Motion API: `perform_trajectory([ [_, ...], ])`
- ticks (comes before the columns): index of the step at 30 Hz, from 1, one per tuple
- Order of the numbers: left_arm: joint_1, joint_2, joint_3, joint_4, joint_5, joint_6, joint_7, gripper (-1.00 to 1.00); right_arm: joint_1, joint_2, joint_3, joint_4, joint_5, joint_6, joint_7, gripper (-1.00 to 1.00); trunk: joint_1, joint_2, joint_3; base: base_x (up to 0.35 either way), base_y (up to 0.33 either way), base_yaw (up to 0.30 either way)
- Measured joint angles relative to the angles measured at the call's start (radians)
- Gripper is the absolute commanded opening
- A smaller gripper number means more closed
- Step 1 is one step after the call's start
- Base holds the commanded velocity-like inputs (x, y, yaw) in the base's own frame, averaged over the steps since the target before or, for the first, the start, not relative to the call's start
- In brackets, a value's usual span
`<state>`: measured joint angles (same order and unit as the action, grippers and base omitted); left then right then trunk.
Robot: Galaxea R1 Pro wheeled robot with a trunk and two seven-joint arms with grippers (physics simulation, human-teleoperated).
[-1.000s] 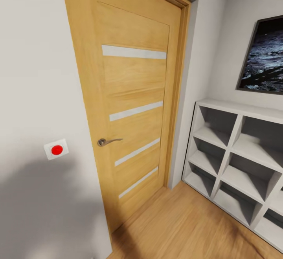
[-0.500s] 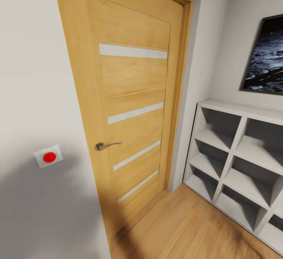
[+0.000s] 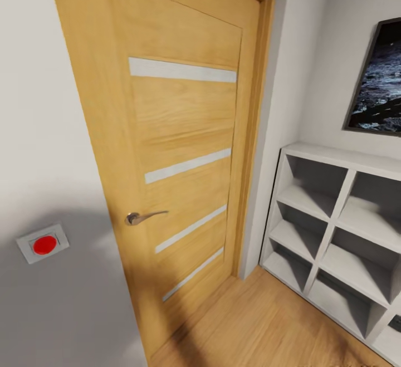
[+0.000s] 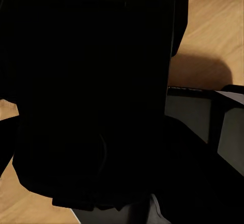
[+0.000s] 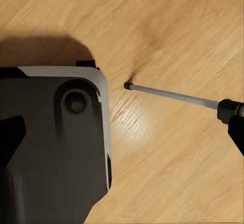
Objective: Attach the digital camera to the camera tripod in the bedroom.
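Observation:
A thin silver-grey rod with a black tip and a black joint, which looks like one leg of the camera tripod [image 5: 173, 98], runs over the light wood floor [image 5: 168, 173] in the right wrist view. I cannot tell whether anything holds it. A large black mass [image 4: 91, 91] sits right against the lens in the left wrist view, and I cannot make out fingers or the digital camera in it. The head view faces a corner of the bedroom.
A closed wooden door [image 3: 178, 150] with a metal handle [image 3: 142, 218] stands ahead. A wall switch with a red button [image 3: 43, 243] is to its left. A grey cube shelf [image 3: 334, 228] and a dark framed picture [image 3: 381, 86] are at the right. The robot's dark base [image 5: 51, 142] rests on the floor.
The whole head view has shifted, so the camera moved: the wall switch and door handle now sit lower and further left in the picture. Nothing in the room itself has moved.

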<state>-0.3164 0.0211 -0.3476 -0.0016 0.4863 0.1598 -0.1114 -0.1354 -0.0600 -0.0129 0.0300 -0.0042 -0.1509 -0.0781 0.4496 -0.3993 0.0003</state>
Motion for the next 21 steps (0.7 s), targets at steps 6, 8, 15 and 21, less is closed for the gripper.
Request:
perform_trajectory([
  [6,0.0,-0.001,0.0,0.0,0.0,0.0,0.0,-1.0,0.0,0.0,0.0,0.0,-0.001,0.0,0.0,1.0,0.0,0.0,0.0,0.004,0.0,-0.228],
  [8,0.001,-0.001,0.0,0.0,0.0,0.0,0.0,-1.0,0.0,0.0,0.0,0.0,-0.001,0.0,0.0,1.0,0.0,0.0,0.0,0.001,0.0,-0.239],
  [15,0.001,-0.002,0.0,0.0,0.0,0.0,-0.001,-1.0,0.0,0.0,0.0,0.0,-0.001,0.0,0.0,1.0,0.0,0.0,0.0,0.0,0.0,-0.241],
  [21,0.001,-0.002,0.0,0.0,0.0,0.0,0.0,-1.0,0.0,0.0,0.0,0.0,-0.001,0.0,0.0,1.0,0.0,0.0,0.0,0.0,0.0,-0.149],
])
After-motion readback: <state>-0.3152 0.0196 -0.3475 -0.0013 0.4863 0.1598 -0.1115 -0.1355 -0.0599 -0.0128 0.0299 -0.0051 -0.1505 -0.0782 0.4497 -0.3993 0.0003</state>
